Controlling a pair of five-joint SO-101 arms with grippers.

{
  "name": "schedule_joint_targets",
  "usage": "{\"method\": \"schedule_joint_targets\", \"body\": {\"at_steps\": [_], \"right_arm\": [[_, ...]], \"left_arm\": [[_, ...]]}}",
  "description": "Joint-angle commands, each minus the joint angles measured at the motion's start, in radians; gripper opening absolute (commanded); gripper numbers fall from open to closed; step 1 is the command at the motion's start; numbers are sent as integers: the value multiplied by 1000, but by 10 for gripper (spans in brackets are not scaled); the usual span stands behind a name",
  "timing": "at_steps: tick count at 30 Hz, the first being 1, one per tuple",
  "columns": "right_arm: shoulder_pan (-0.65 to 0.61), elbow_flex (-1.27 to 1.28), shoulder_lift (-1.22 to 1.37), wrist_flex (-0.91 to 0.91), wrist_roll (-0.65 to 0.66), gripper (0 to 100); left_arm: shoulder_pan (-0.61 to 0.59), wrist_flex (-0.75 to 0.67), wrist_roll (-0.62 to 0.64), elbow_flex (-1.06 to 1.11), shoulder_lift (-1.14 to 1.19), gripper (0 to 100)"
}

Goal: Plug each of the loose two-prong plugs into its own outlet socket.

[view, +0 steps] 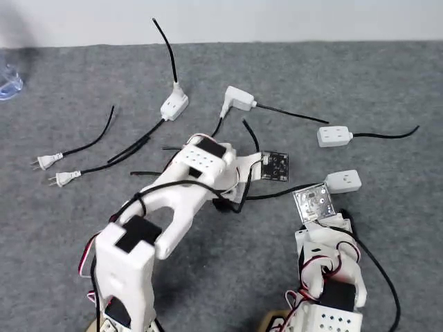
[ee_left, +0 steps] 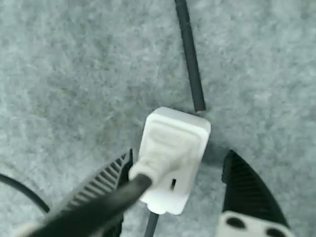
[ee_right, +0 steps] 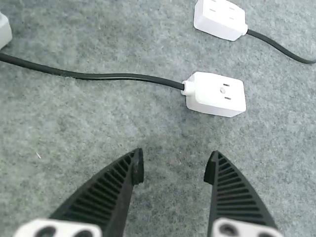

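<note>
One loose white two-prong plug (view: 46, 162) on a thin black cord lies on the grey carpet (view: 387, 76) at the far left. A second loose plug (view: 64, 178) sits just beside it, and both are well apart from the arms. Expect them to be light, hard and smooth, with a springy cord that tugs and twists them. Take each by the flat sides of the moulded body, behind the prongs, never by the cord. Your left gripper (ee_left: 180, 158) has its jaws spread, straddling a white socket block (ee_left: 195, 131) with a plug apparently seated in it. Your right gripper (ee_right: 174, 165) is spread and empty, near a free white outlet socket (ee_right: 216, 94).
</note>
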Motion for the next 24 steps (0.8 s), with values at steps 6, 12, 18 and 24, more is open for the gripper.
{"method": "schedule_joint_targets", "body": {"at_steps": [6, 12, 18, 24], "right_arm": [[-8, 17, -12, -16, -5, 197], [-8, 17, -12, -18, -5, 197], [-8, 17, -12, -18, -5, 197], [-8, 17, -12, -18, -5, 197]], "left_arm": [[3, 219, -28, -291, 155, 4], [2, 345, -95, -343, 178, 12], [-77, 440, -74, -374, 9, 12], [-221, 416, 58, -374, -196, 12]]}}
